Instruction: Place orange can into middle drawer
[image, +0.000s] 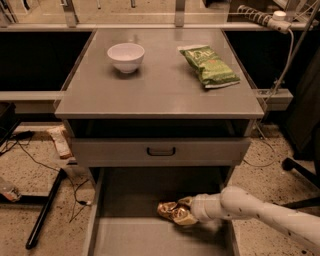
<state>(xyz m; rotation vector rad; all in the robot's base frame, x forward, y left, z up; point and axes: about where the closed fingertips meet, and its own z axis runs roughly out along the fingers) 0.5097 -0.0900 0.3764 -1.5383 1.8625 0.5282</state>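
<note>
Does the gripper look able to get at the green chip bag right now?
Probably not directly. The gripper is low inside the middle drawer, shut on the orange can; the green chip bag lies on the cabinet top overhead, so it must back out first.

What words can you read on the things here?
Green crinkly chip bag on the grey cabinet top: pale lettering, too blurred to read.
Shiny golden-orange crumpled can, at the gripper in the wide grey metal drawer: nothing readable.
</note>
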